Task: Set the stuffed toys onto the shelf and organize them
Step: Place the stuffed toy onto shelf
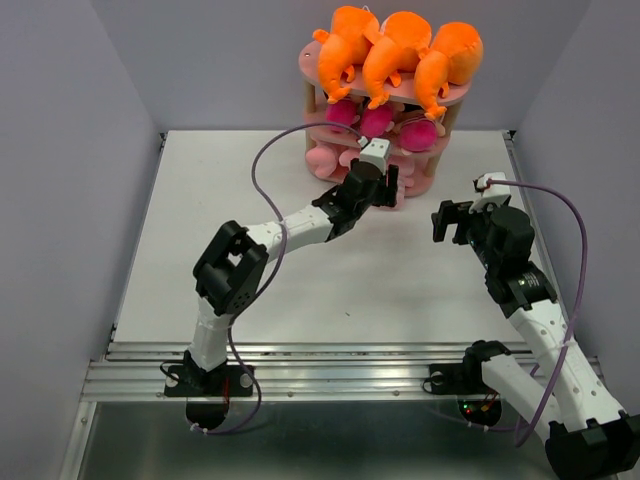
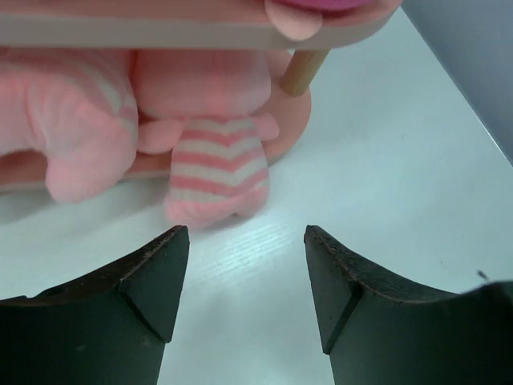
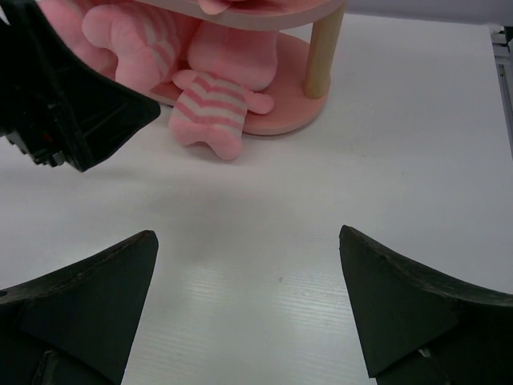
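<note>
**A:** The left fingers (image 2: 156,281) stand apart with nothing between them, well above the table (image 2: 417,200) and aimed at a striped pig (image 2: 216,172). The right fingers (image 3: 96,305) are spread wide and empty too, well off to the side.

**B:** Where does that pig sit?

**A:** On the bottom tier of the pink shelf (image 3: 292,112), just beside a wooden post (image 3: 323,52). Its lower half spills past the rim onto the table.

**B:** So which step is this?

**A:** Tidying the last toy, I'd judge. Orange monsters (image 1: 395,50) fill the top tier, magenta dolls (image 1: 345,113) the middle and pigs the bottom. The next move probably calls for nudging or regripping the pig and sliding it inward. The tier above hangs low, so the fingers would need to enter flat.

**B:** How will it handle?

**A:** It is fleecy, squashy plush with pink and white bands, and should give under pressure. The shelf is made of hard, smooth oval boards on round pale posts. The table is slick white, faintly grained.
</note>
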You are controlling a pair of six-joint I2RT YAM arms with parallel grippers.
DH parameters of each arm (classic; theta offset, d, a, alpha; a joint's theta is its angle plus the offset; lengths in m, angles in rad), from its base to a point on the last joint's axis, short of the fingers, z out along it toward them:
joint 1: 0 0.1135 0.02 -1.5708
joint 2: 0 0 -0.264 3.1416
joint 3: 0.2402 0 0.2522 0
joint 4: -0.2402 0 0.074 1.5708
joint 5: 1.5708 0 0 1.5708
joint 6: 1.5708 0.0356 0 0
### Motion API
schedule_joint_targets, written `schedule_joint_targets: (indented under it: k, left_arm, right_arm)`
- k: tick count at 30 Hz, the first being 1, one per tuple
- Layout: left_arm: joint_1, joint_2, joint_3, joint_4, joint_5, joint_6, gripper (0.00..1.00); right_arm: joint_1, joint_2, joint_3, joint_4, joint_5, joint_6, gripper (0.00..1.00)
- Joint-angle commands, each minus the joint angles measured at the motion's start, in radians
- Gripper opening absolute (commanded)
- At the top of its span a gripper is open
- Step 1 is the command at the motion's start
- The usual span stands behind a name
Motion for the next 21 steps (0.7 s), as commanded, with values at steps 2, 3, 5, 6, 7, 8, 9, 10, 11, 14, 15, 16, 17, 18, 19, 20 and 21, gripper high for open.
schedule_joint_targets:
  k: [2, 3, 5, 6, 7, 8, 9, 10, 11, 14, 15, 16, 17, 18, 19, 20, 21]
  left_arm:
    - [-0.008, -0.154, -0.163, 0.104, -0.019, -0.147, 0.69]
    - [-0.009, -0.162, -0.212, 0.137, -0.013, -0.165, 0.69]
    - [-0.011, -0.165, -0.242, 0.159, -0.013, -0.194, 0.69]
    - [-0.011, -0.162, -0.256, 0.170, -0.008, -0.199, 0.69]
    - [-0.011, -0.148, -0.256, 0.183, -0.007, -0.207, 0.69]
    - [-0.011, -0.139, -0.256, 0.191, -0.005, -0.208, 0.69]
    - [-0.011, -0.130, -0.250, 0.197, -0.007, -0.208, 0.69]
    - [-0.011, -0.109, -0.244, 0.205, -0.008, -0.211, 0.69]
    - [-0.011, -0.098, -0.228, 0.208, -0.017, -0.208, 0.69]
    - [-0.011, -0.055, -0.205, 0.216, -0.039, -0.211, 0.70]
    - [-0.011, -0.033, -0.188, 0.220, -0.057, -0.214, 0.70]
    - [-0.009, -0.023, -0.181, 0.223, -0.069, -0.217, 0.70]
    - [-0.009, -0.012, -0.173, 0.226, -0.080, -0.221, 0.70]
    - [-0.009, 0.000, -0.156, 0.229, -0.091, -0.224, 0.70]
    - [-0.009, 0.023, -0.145, 0.231, -0.097, -0.233, 0.70]
    - [-0.009, 0.036, -0.136, 0.231, -0.103, -0.239, 0.70]
    - [-0.009, 0.045, -0.121, 0.231, -0.111, -0.248, 0.70]
  right_arm:
    - [-0.005, -0.015, 0.000, 0.059, -0.018, -0.010, 1.00]
    - [-0.005, -0.013, 0.001, 0.059, -0.018, -0.009, 1.00]
    - [-0.005, -0.009, 0.000, 0.059, -0.020, -0.009, 1.00]
    - [-0.005, -0.009, 0.000, 0.059, -0.020, -0.010, 1.00]
    - [-0.005, -0.006, -0.003, 0.059, -0.020, -0.010, 1.00]
    - [-0.005, -0.006, -0.004, 0.059, -0.020, -0.010, 1.00]
    - [-0.005, -0.003, -0.005, 0.059, -0.019, -0.009, 1.00]
    - [-0.005, -0.001, -0.004, 0.059, -0.018, -0.032, 1.00]
    - [-0.005, 0.002, -0.004, 0.059, -0.015, -0.039, 1.00]
    - [-0.005, 0.002, -0.005, 0.059, -0.017, -0.041, 1.00]
    - [-0.005, 0.000, -0.005, 0.059, -0.017, -0.041, 1.00]
    - [-0.005, 0.000, -0.005, 0.059, -0.017, -0.041, 1.00]
    - [-0.005, 0.002, -0.005, 0.059, -0.017, -0.041, 1.00]
    - [-0.005, 0.002, -0.005, 0.059, -0.014, -0.041, 1.00]
    - [-0.005, 0.003, -0.004, 0.059, -0.014, -0.041, 1.00]
    - [-0.005, 0.002, -0.007, 0.059, -0.012, -0.041, 1.00]
    - [-0.005, 0.002, -0.007, 0.059, -0.011, -0.043, 1.00]
